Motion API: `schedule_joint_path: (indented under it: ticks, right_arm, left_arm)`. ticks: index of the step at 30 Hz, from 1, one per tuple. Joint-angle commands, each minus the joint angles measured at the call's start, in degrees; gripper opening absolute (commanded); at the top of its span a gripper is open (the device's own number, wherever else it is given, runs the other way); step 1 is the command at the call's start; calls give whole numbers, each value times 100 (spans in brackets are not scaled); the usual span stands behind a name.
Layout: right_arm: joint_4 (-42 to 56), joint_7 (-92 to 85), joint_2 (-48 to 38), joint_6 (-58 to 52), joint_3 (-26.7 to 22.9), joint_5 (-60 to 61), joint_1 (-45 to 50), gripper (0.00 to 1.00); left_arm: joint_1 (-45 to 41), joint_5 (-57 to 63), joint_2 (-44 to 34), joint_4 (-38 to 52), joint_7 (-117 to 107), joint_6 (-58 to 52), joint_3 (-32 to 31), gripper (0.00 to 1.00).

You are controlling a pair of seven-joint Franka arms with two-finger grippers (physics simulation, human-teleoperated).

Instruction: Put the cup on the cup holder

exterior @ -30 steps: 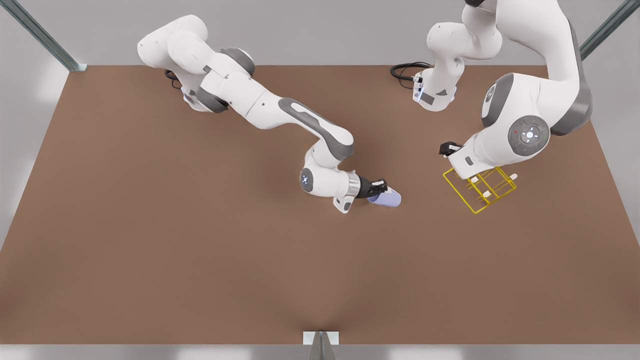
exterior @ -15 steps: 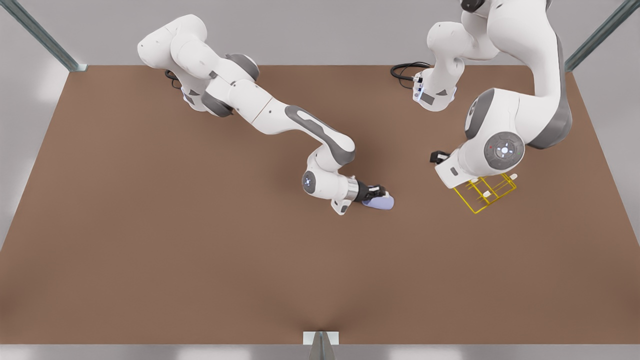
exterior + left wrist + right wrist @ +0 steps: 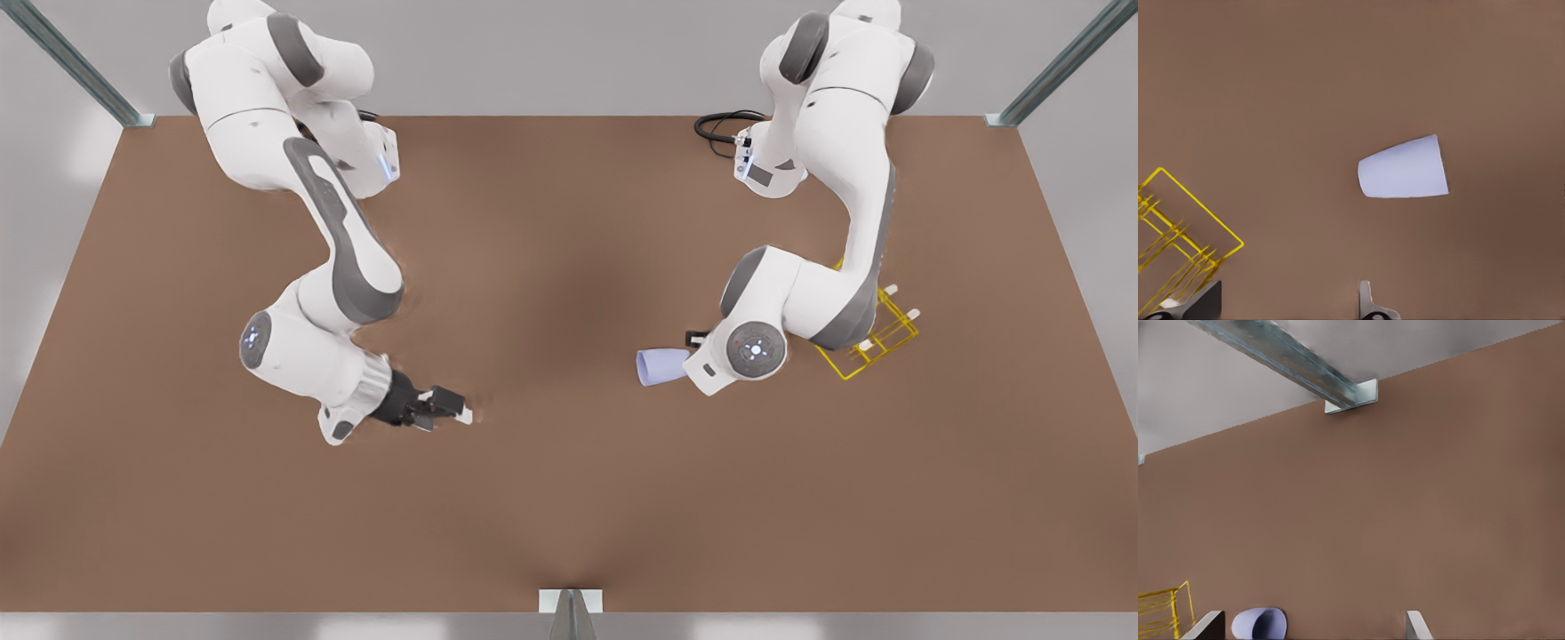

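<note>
Nothing is placed yet — the lavender-blue tapered cup (image 3: 660, 366) lies sideways on the brown table (image 3: 569, 498) at centre-right, beside the yellow wire cup holder (image 3: 876, 342); left gripper (image 3: 1288, 303) hovers above it, fingers spread, while right gripper (image 3: 440, 407), lower left, waits with fingers apart.

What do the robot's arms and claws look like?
Both arms are chunky, rounded and white, with grey patches at the joints and round caps with little lights. The right claw, on the front view's left, is black with pale fingertips. The left claw, near the cup, shows grey fingers. A black cable curls by one arm's base.
</note>
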Motion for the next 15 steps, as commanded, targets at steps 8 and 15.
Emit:
schedule_joint_path:
  ticks: [8,15]
  right_arm:
    - [-1046,-53,-2434,-3744,-336,-2708,-1120,100]
    - [-528,-71,-1819,-3726,-318,-2646,-1076,100]
  left_arm:
    - [308,-1256,-247,-1557,-10990,4317,-70,100]
    - [151,-1178,-731,-3009,-12159,5434,-588,100]
